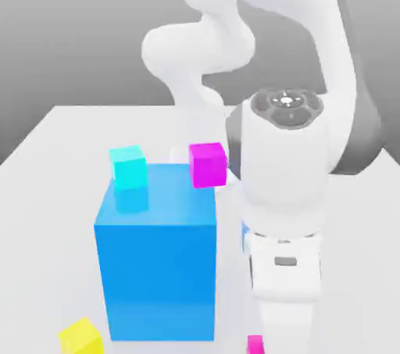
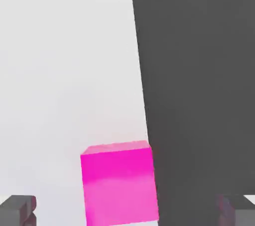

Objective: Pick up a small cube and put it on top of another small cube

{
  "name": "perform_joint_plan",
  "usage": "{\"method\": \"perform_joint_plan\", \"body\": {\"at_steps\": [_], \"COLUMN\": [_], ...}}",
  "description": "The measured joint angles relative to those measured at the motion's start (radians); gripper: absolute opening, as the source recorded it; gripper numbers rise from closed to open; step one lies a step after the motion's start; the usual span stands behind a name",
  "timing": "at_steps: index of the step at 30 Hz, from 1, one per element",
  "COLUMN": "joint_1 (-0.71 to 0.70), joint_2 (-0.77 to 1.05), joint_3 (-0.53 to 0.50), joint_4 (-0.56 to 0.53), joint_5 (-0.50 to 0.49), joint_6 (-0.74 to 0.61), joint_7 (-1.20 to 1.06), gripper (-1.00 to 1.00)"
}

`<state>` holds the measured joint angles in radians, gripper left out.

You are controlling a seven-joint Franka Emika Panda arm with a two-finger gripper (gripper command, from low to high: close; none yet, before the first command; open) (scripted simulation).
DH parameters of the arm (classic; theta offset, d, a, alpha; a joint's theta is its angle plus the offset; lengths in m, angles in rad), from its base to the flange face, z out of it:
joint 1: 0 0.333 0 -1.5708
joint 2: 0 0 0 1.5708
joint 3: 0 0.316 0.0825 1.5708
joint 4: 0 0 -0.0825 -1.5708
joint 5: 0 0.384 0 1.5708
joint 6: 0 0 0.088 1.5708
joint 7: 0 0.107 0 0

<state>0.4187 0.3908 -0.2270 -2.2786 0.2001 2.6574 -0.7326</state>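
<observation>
A small hot-pink cube (image 2: 119, 185) lies on the white table, and my gripper (image 2: 127, 215) hangs over it, open. One dark fingertip (image 2: 17, 211) stands on each side of the cube, well clear of its faces. In the exterior view a sliver of that pink cube (image 1: 255, 345) peeks out at the bottom edge, beside the arm's white hand (image 1: 285, 266), which points straight down. A same-sized purplish-magenta cube (image 1: 208, 164) sits further back, on top of the big blue block's far corner.
A big blue block (image 1: 156, 255) stands just to the exterior view's left of the hand. A cyan cube (image 1: 128, 167) sits on top of it and a yellow cube (image 1: 81, 337) at its front. A dark grey area (image 2: 199, 95) borders the pink cube.
</observation>
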Motion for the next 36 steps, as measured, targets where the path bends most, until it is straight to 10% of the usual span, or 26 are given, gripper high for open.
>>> {"method": "perform_joint_plan", "body": {"at_steps": [3,4,15,26,36], "joint_1": [-0.031,-0.036,-0.003,-0.098,-0.197], "joint_2": [0.112,0.133,0.003,-0.274,-0.621], "joint_3": [0.040,0.047,0.006,0.088,0.015], "joint_4": [0.023,0.028,-0.002,-0.069,-0.151], "joint_5": [0.032,0.041,-0.011,0.138,-0.068], "joint_6": [0.085,0.101,-0.001,-0.281,-0.505], "joint_7": [-0.036,-0.043,-0.003,-0.400,-0.712], "gripper": [0.00,-1.00,-1.00,-1.00,-1.00]}}
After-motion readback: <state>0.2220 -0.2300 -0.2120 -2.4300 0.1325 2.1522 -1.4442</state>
